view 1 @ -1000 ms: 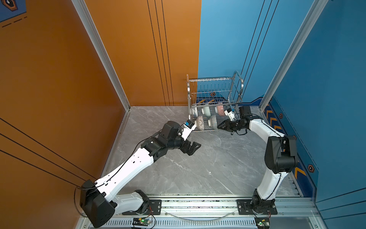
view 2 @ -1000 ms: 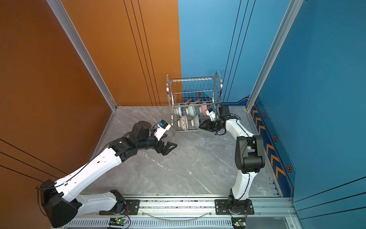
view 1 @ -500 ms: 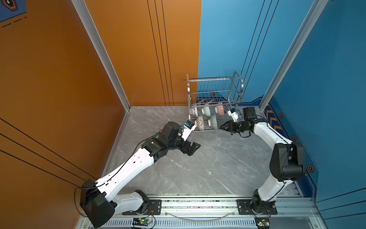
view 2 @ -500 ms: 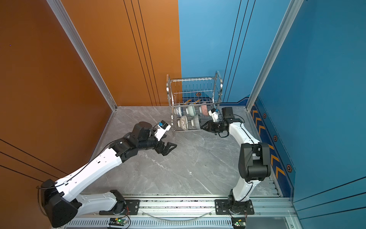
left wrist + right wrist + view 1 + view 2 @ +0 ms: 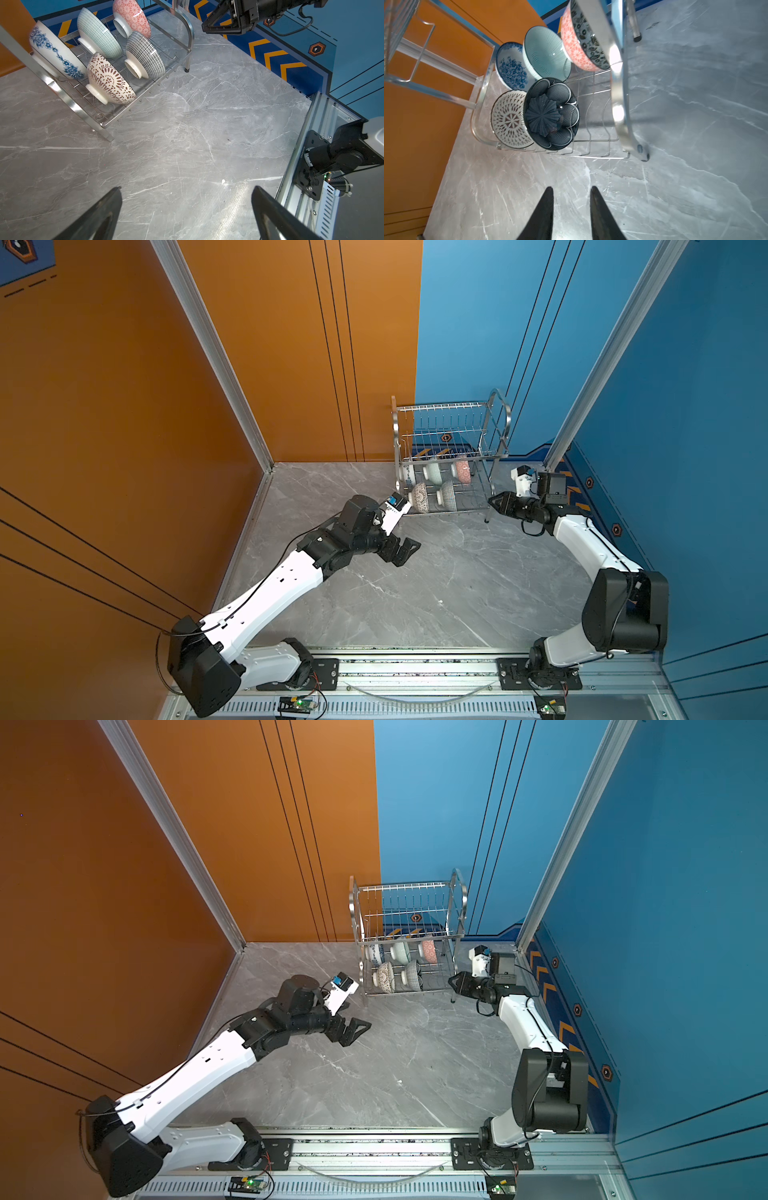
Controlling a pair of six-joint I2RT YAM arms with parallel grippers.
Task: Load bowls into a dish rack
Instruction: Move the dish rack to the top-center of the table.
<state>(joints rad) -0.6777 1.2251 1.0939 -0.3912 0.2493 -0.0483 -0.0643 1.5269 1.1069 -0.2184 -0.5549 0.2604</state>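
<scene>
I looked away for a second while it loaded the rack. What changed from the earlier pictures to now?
The right gripper drew back from the dish rack and now sits just outside its end frame, jaws slightly apart, holding nothing. The left gripper, wide open, and the five bowls on the rack's lower shelf stayed put.

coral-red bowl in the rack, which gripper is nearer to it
Right. The right gripper is just outside the dish rack's end frame on the coral-red bowl's side; the left gripper is farther, out front over the table.
</scene>
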